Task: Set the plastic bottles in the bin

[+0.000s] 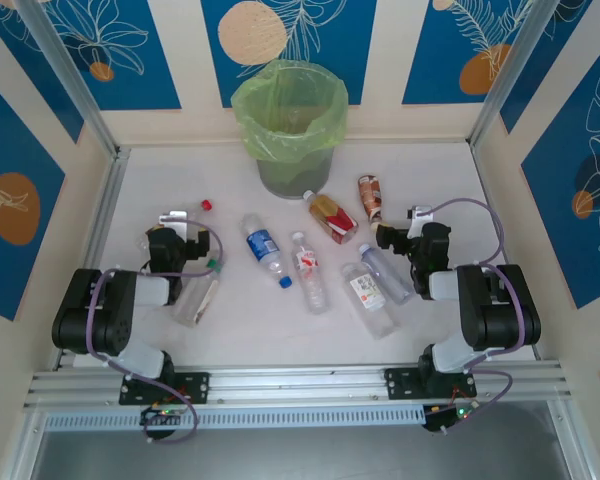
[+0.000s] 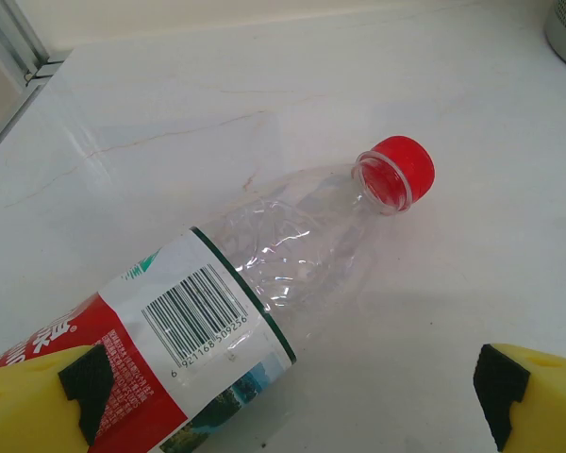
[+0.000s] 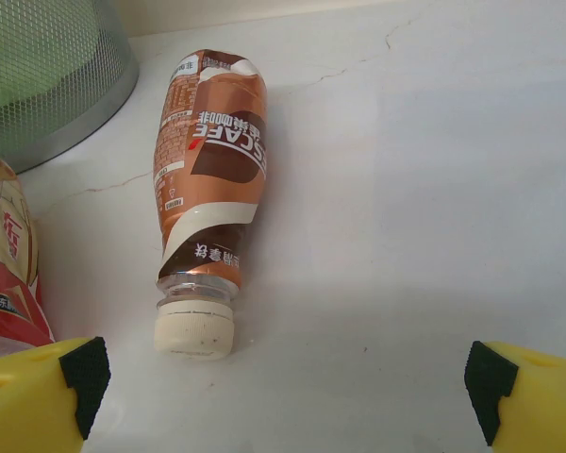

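Observation:
The bin (image 1: 290, 130), grey with a yellow-green bag, stands at the back centre. A clear bottle (image 2: 264, 255) with a red cap (image 2: 396, 172) and a red-and-white label lies just ahead of my open left gripper (image 2: 292, 401), its labelled end by the left finger. My open right gripper (image 3: 288, 396) faces a brown-red bottle (image 3: 210, 160) lying with its cream cap (image 3: 195, 330) toward me. An amber red-label bottle (image 1: 332, 217) lies left of it. My left gripper (image 1: 177, 228) and right gripper (image 1: 392, 236) hover low over the table.
More bottles lie mid-table: a blue-label one (image 1: 263, 247), a red-and-white-label one (image 1: 308, 270), a white-label one (image 1: 368, 297), a clear one (image 1: 385, 270). Another clear bottle (image 1: 198, 295) lies beside the left arm. Walls enclose the table.

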### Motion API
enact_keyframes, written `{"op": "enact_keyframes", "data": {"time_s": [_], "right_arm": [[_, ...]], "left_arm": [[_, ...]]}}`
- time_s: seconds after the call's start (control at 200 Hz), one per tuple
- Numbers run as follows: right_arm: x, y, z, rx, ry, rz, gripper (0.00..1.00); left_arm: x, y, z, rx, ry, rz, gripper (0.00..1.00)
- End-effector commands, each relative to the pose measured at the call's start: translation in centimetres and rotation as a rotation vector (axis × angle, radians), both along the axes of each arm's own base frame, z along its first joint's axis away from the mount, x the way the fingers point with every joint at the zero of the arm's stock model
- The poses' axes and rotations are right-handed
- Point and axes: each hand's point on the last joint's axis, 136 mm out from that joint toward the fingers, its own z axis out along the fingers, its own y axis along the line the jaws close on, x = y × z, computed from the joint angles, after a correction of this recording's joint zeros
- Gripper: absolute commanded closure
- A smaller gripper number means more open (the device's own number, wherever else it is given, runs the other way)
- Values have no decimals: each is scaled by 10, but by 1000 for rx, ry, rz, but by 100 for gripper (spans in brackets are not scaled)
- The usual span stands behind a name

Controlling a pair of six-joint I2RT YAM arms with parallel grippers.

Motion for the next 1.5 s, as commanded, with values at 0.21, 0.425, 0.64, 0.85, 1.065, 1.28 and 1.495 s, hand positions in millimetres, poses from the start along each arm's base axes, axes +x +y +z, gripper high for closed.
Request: {"op": "enact_keyframes", "data": {"time_s": [0.21,0.425,0.64,0.85,1.065,1.28,1.495], "right_arm": [[9,0,15,-13,-49,12,1],[9,0,15,-12,-49,12,1],[8,0,15,-12,-49,13,1],[7,2,19,-11,-61,22,1],[1,6,48,-20,-65,41,1],[-4,7,82,66,-45,2,1],[-10,-9,88,215,128,-199,1]], "left_arm": [[1,-1,8,-12,-34,8,0],[1,-1,8,-12,-32,8,0],[1,-1,9,-12,-35,8,0],[2,-4,12,-13,-27,-10,0],[3,-5,42,-3,10,-16,0],[-5,11,74,-104,51,136,0],[-35,35,89,-231,239,403,0]]}}
